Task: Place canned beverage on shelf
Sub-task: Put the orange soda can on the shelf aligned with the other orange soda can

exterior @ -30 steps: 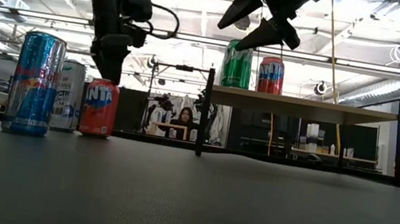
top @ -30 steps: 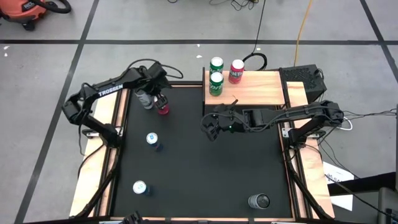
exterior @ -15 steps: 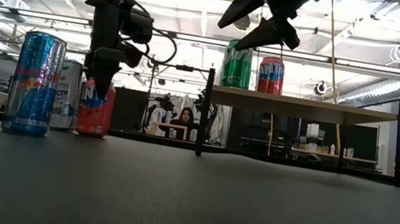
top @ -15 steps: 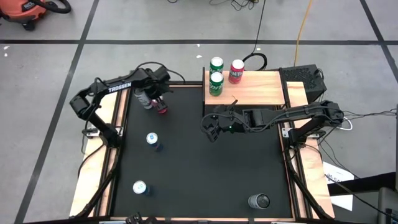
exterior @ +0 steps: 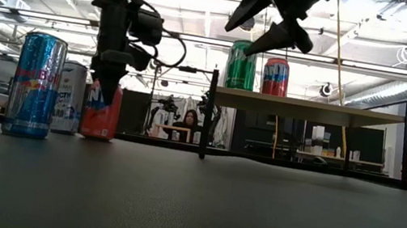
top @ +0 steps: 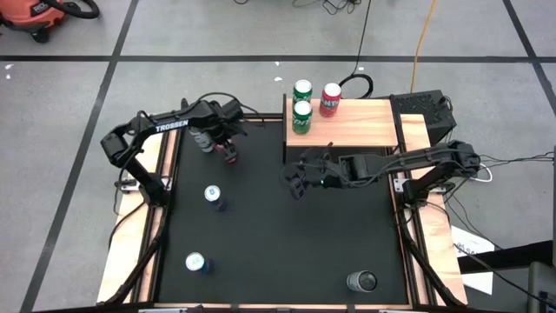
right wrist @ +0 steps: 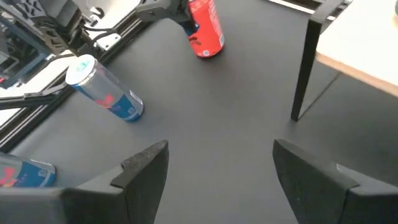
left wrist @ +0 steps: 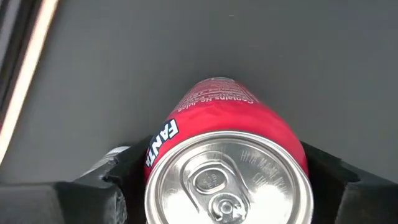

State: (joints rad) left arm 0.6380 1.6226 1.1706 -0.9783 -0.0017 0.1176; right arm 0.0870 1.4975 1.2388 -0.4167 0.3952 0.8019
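Observation:
A red Fanta can (top: 229, 153) stands upright on the black mat near its far left corner; it also shows in the low view (exterior: 101, 114). My left gripper (top: 228, 146) is down over the can's upper part and shut on it. My right gripper (top: 295, 180) hangs open and empty high above the mat (exterior: 272, 18), beside the front left post of the shelf (top: 352, 130). The shelf, a light wooden board on thin black posts (exterior: 311, 109), carries two green cans (top: 301, 116) and a red can (top: 330, 99). My left gripper pinches the Fanta can between its two fingers (left wrist: 134, 171), one on each side of the wall just below the top rim (left wrist: 163, 135). The fingers come from above, pointing down (exterior: 104, 82). The can stands on its base on the mat.
A silver can (top: 202, 139) stands right beside the Fanta can, on its far left. Two blue cans (top: 213, 195) (top: 195, 262) stand along the mat's left side, and a dark can (top: 362, 281) at the near right. The shelf's right half is bare.
My left gripper has come down from just above the Fanta can until its fingers stand around the can's upper part, while the arm reached a little toward the table's right. The can has stayed on the mat.

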